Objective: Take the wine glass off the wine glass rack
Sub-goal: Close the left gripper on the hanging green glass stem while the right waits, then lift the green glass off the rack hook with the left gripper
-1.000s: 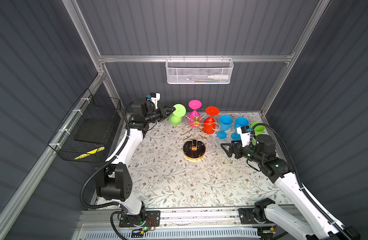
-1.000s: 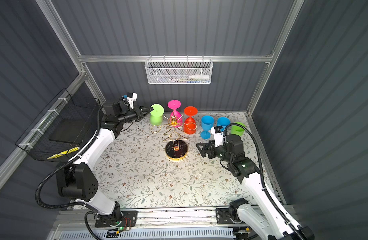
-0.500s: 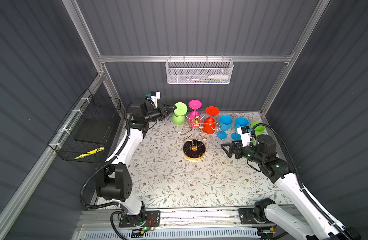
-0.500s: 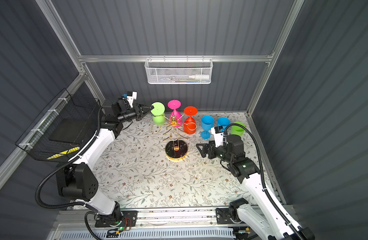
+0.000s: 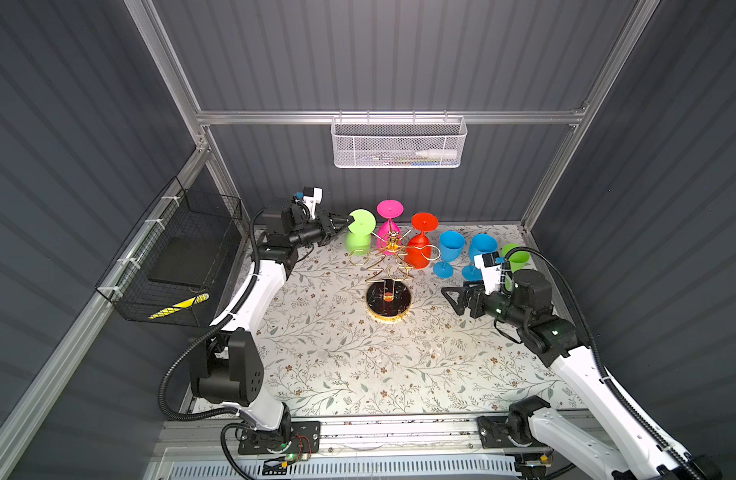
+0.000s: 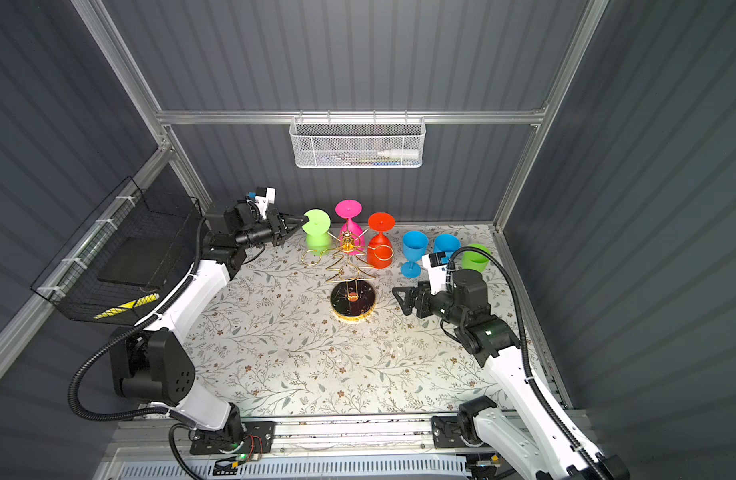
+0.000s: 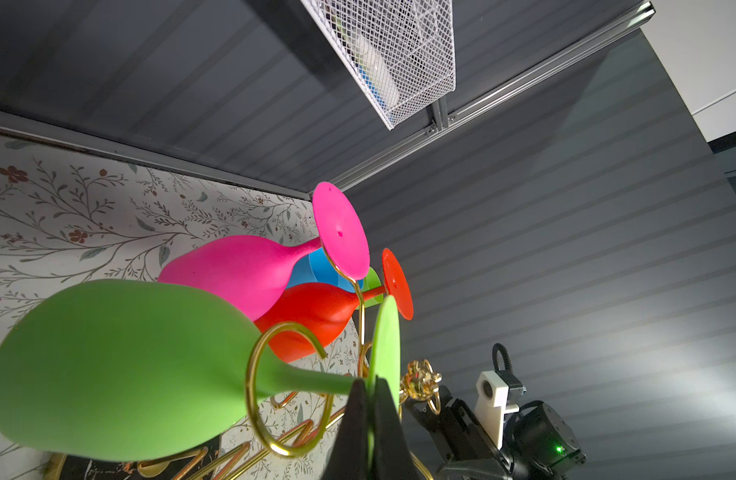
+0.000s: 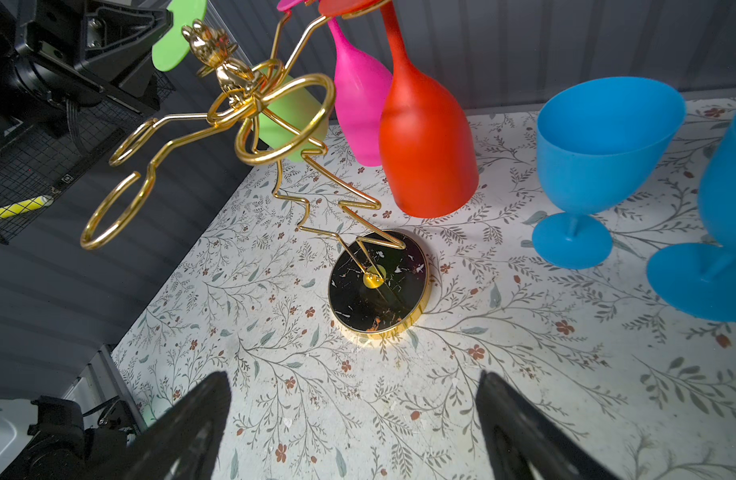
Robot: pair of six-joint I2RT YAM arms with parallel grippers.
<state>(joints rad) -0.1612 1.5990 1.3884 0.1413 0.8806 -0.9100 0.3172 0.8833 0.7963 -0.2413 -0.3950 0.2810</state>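
Observation:
The gold wine glass rack [image 5: 393, 249] [image 6: 349, 255] stands mid-table on its round black base [image 8: 378, 286]. A green wine glass [image 5: 361, 224] [image 6: 316, 223] hangs upside down at its left side. Its stem runs through a gold ring [image 7: 270, 440], and its bowl [image 7: 108, 365] hangs below. My left gripper [image 5: 346, 219] [image 6: 299, 218] [image 7: 370, 384] is shut on the rim of that glass's foot. A pink wine glass [image 5: 389, 228] and a red wine glass [image 5: 419, 249] hang on the back arms. My right gripper [image 5: 451, 297] [image 6: 401, 297] [image 8: 353, 377] stands open and empty, right of the base.
Two blue glasses [image 5: 451, 249] [image 5: 481, 248] and a green one [image 5: 518, 257] stand upright at the back right, behind my right arm. A black wire basket [image 5: 183, 257] hangs on the left wall, and a white mesh basket [image 5: 399, 143] on the back wall.
My left gripper has shifted slightly right, toward the rack's post, with the green glass's foot in it. The right arm has stayed put.

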